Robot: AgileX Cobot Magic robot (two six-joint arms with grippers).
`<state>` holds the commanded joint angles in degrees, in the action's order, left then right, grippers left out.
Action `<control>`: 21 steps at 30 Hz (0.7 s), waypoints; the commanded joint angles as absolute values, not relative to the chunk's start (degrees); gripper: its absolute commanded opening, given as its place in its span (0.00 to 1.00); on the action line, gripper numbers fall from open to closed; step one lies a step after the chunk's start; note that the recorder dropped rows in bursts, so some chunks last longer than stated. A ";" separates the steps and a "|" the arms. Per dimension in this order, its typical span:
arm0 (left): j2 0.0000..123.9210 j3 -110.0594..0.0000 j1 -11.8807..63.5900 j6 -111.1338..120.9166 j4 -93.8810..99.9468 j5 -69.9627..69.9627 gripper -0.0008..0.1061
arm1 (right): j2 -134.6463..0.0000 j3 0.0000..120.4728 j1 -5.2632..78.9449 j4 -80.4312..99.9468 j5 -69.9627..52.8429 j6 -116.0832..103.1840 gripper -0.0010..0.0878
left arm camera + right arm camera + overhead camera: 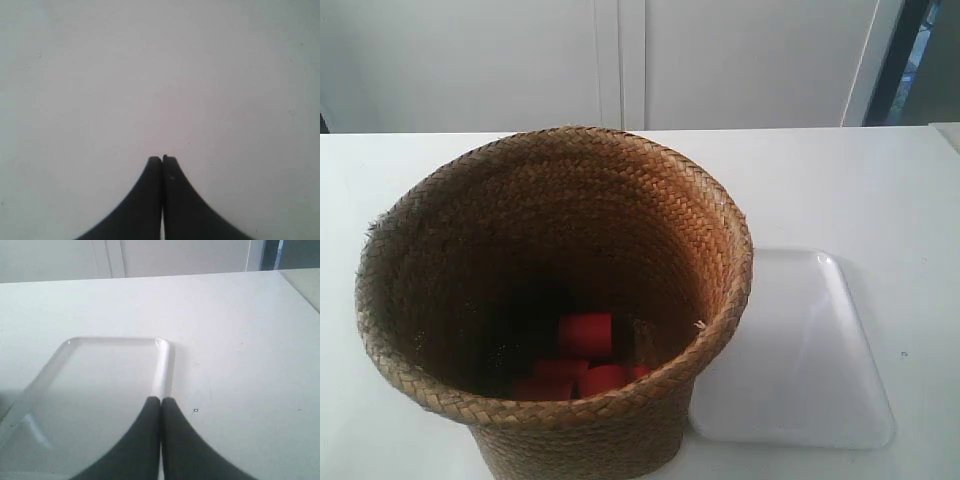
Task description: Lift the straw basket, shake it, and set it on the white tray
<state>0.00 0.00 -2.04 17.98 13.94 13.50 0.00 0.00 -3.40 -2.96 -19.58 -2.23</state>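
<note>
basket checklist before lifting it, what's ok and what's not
1. Basket upright on the table: ok.
2. Red pieces deep in its bottom, well below the rim: ok.
3. Tray bare: ok where it shows; the basket hides one edge.
4. Left fingers open for a grasp: not ok, shut over bare table.
5. Right fingers open for a grasp: not ok, shut short of the tray.
6. Either arm lined up with the basket: cannot tell, neither wrist view shows it.
</note>
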 joint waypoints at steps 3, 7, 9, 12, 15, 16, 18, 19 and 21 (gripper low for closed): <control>0.00 0.00 -2.04 17.98 13.94 13.50 0.01 | 0.00 0.00 -3.40 -2.76 -19.58 -2.23 0.01; 0.00 0.00 -2.04 17.98 19.04 13.23 0.01 | 0.00 0.00 -3.40 -0.38 -19.58 -2.23 0.01; 0.00 0.00 -2.04 17.98 23.98 13.14 0.01 | 0.00 0.00 -3.40 0.71 -19.58 -1.89 0.01; 0.00 0.00 -2.04 17.98 25.16 11.91 0.01 | 0.00 0.00 -3.40 1.71 -19.58 -1.59 0.01; 0.00 0.00 -2.04 18.09 24.14 3.70 0.01 | 0.00 0.00 -3.40 1.54 -18.94 -1.70 0.01; 0.00 0.00 -2.04 18.09 24.14 1.23 0.01 | 0.00 0.00 -3.40 1.54 -17.84 -1.58 0.01; 0.00 0.00 -2.04 18.09 24.14 -5.61 0.01 | 0.00 0.00 -3.40 -1.03 -12.87 -1.45 0.01; 0.00 0.00 -2.04 18.09 24.14 -7.51 0.01 | 0.00 0.00 -3.40 -1.71 -10.29 -1.75 0.01; 0.00 0.00 -2.04 18.22 24.14 -10.22 0.01 | 0.00 0.00 -3.40 -4.10 -5.12 -3.49 0.01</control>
